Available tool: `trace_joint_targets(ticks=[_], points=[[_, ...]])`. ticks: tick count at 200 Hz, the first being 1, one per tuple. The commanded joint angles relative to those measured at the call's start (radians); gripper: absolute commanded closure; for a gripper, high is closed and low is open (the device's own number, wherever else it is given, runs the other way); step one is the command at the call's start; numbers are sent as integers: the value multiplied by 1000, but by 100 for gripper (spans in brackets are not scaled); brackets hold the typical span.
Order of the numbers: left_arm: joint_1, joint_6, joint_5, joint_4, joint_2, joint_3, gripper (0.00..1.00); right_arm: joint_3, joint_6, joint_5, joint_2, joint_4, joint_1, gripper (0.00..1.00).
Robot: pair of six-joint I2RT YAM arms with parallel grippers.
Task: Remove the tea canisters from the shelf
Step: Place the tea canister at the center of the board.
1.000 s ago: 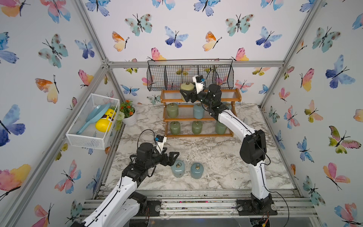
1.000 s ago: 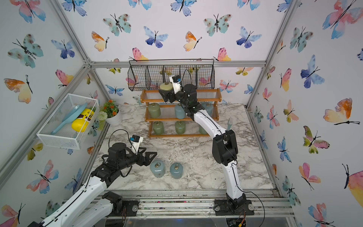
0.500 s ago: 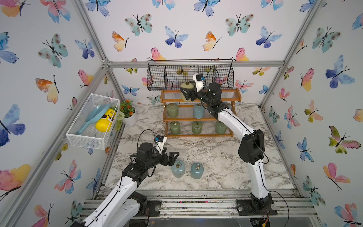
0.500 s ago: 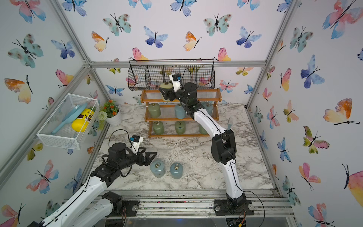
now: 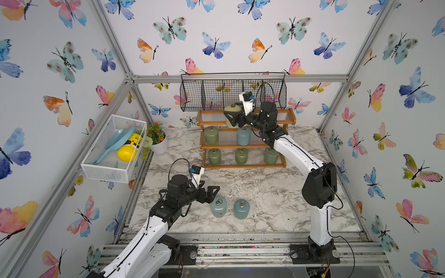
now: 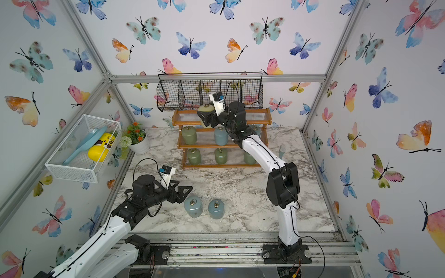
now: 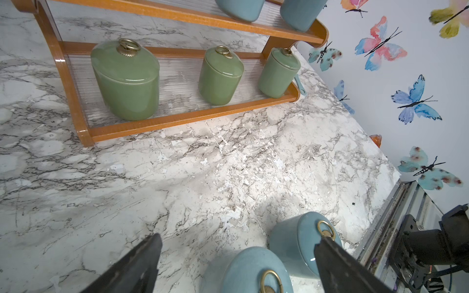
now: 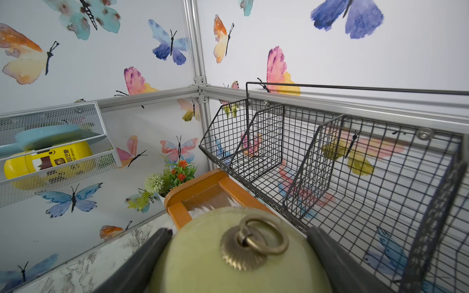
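Observation:
The shelf (image 5: 209, 111) stands at the back of the marble table. At its top tier, my right gripper (image 5: 230, 119) (image 8: 238, 231) is shut on the pale yellow tea canister (image 5: 232, 109) (image 8: 203, 253), one finger on each side. The middle tier holds a green canister (image 5: 211, 134) and two pale blue ones (image 5: 243, 136). Three green canisters (image 7: 127, 81) line the bottom tier. Two pale blue canisters (image 5: 218, 206) (image 5: 241, 209) stand on the table near the front. My left gripper (image 5: 212, 193) (image 7: 238, 238) hangs open just left of them, holding nothing.
A black wire basket (image 5: 216, 96) hangs on the back wall just above the shelf and my right gripper. A white mesh basket (image 5: 113, 168) on the left wall holds a yellow bottle (image 5: 128, 150) and a blue scoop. A potted plant (image 5: 157, 142) stands left of the shelf.
My right gripper's jaws have closed round the pale yellow canister at the top tier. The left arm and the two canisters on the table have not moved.

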Motion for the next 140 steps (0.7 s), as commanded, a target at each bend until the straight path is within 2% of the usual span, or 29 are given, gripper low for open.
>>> trace_joint_targets(ticks=[1, 79, 140], points=[[5, -5, 2, 0, -6, -6, 2, -60, -31, -19, -131, 79, -6, 22], [4, -6, 22, -11, -1, 9, 2, -575, -61, 62, -519, 112, -13, 22], [0, 5, 52, -14, 13, 17, 2, -997, -24, 93, -816, 146, -13, 22]])
